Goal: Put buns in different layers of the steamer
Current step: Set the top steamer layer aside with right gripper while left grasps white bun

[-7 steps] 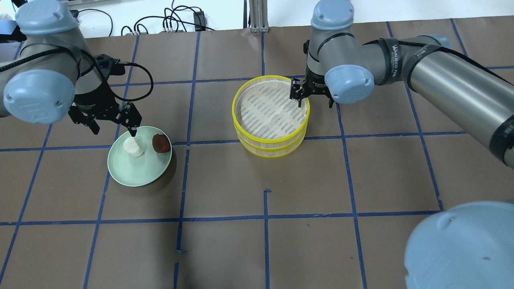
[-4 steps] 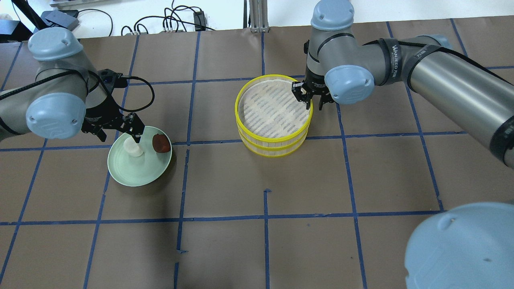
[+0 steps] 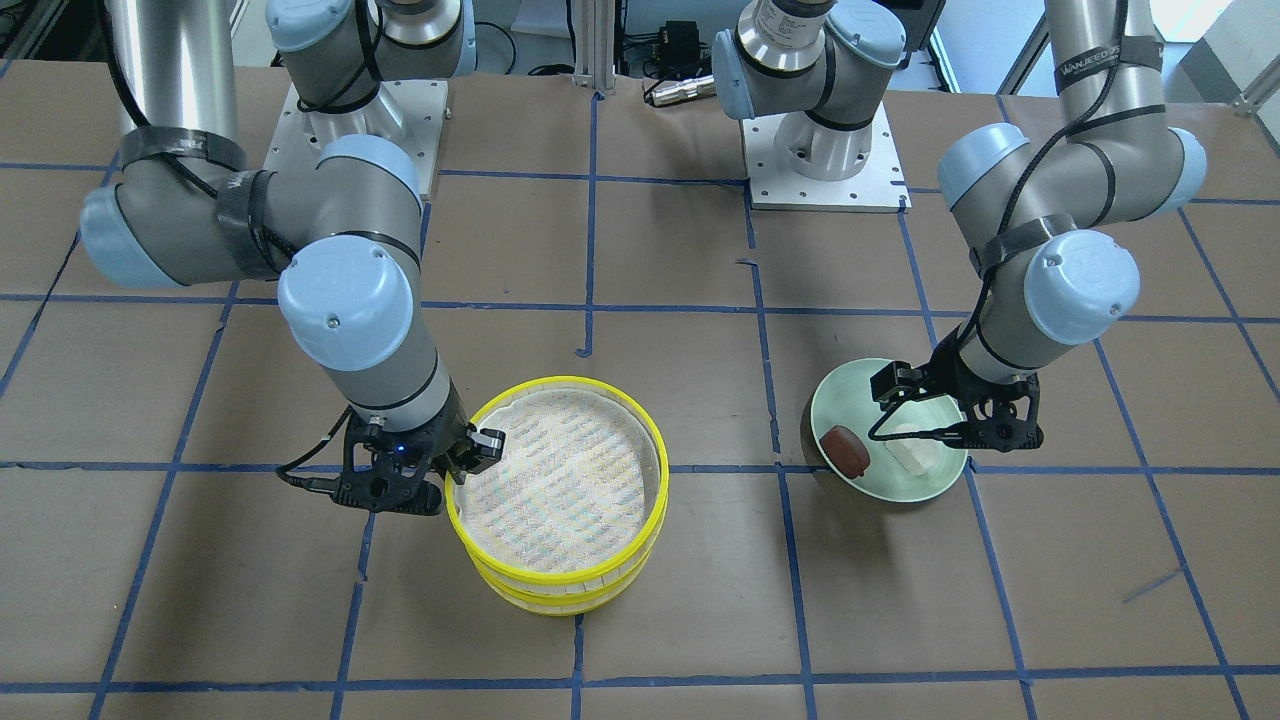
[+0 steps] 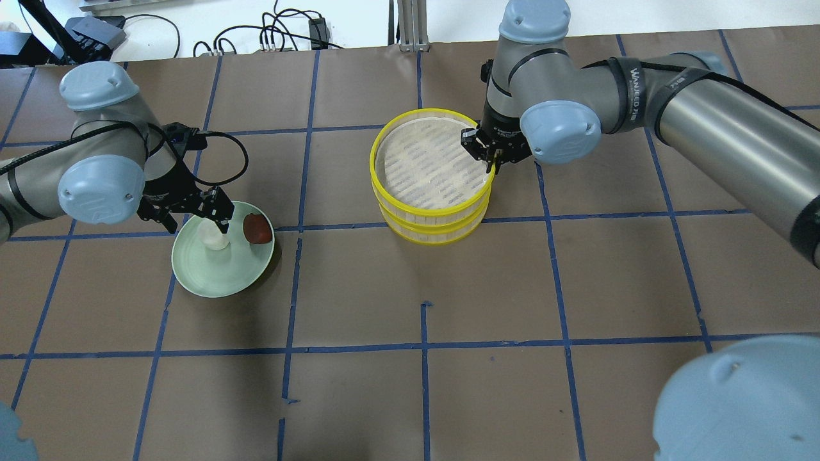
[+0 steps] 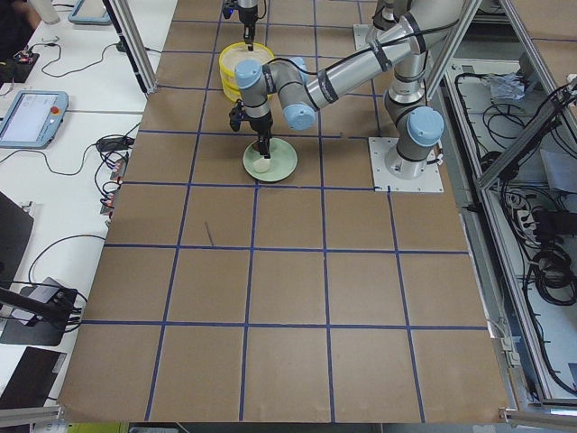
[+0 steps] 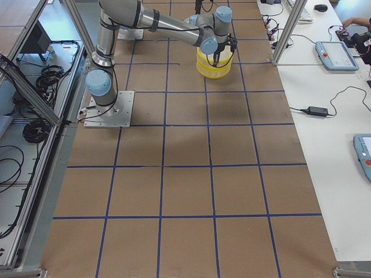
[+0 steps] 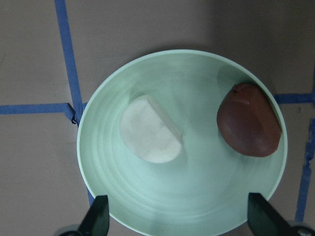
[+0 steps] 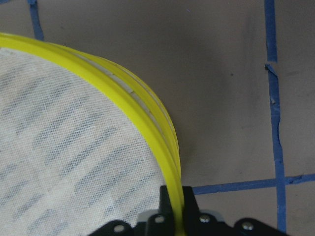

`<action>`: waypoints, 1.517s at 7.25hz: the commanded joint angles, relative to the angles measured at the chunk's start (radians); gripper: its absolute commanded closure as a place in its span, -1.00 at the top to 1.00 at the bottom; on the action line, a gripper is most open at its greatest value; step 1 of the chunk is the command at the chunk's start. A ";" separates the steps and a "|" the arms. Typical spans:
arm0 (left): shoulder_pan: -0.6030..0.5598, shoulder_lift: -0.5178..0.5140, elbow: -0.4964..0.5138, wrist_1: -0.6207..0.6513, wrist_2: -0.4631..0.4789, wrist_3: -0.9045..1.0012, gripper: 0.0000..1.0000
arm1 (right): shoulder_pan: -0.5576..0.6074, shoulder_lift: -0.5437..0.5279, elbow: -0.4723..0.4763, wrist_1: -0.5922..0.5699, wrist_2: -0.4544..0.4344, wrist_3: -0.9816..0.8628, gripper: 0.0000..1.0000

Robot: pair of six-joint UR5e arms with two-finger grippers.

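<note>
Two yellow-rimmed steamer trays stand stacked, the top tray [image 4: 373, 160] on the lower tray [image 4: 435, 238]; both are empty. My right gripper [image 4: 490, 157] is shut on the top tray's rim [image 8: 147, 132], one finger inside and one outside. The white bun [image 4: 214, 240] and the reddish-brown bun [image 4: 256, 228] lie side by side on the pale green plate [image 4: 211, 282]. My left gripper [image 4: 195, 223] is open well above the plate, its fingers [image 7: 98, 219] spread wide. The white bun [image 7: 150, 129] and the brown bun [image 7: 249, 127] lie ahead of them, untouched.
The brown table [image 4: 423, 384] is marked with a blue tape grid. Cables [image 4: 282, 32] lie beyond its far edge. The robot bases [image 3: 820, 150] stand on the near side. In the front-facing view the stack [image 3: 560, 600] is left of the plate [image 3: 850, 400].
My right gripper has closed on the top tray's rim and the stack has shifted slightly away. My left arm has come down closer to the plate, over the white bun.
</note>
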 commanded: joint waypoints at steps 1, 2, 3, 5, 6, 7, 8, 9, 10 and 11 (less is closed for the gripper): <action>0.012 -0.034 -0.007 0.005 -0.001 -0.001 0.90 | -0.106 -0.092 -0.016 0.081 0.018 -0.118 -0.86; 0.012 -0.045 -0.007 0.034 -0.001 -0.002 0.89 | -0.210 -0.109 -0.022 0.141 0.022 -0.215 -0.86; 0.012 -0.069 -0.004 0.060 -0.002 -0.005 0.88 | -0.282 -0.106 -0.008 0.190 0.005 -0.353 -0.84; 0.012 -0.099 -0.005 0.106 -0.004 -0.004 0.81 | -0.382 -0.057 0.016 0.175 -0.178 -0.536 -0.86; 0.012 -0.102 -0.005 0.108 -0.004 -0.004 0.80 | -0.393 -0.034 0.068 0.122 -0.191 -0.544 -0.86; 0.012 -0.106 -0.005 0.109 -0.010 -0.002 0.29 | -0.406 -0.035 0.148 0.020 -0.190 -0.543 -0.84; 0.012 -0.109 -0.007 0.109 -0.010 -0.001 -0.09 | -0.407 -0.034 0.192 -0.039 -0.194 -0.546 -0.84; 0.012 -0.112 -0.016 0.109 -0.007 0.001 -0.41 | -0.419 -0.034 0.204 -0.046 -0.191 -0.546 -0.85; 0.012 -0.112 -0.014 0.111 -0.005 0.001 -0.66 | -0.421 -0.034 0.204 -0.046 -0.190 -0.546 -0.85; 0.011 -0.079 0.012 0.120 0.001 0.013 -0.69 | -0.421 -0.034 0.205 -0.046 -0.190 -0.546 -0.85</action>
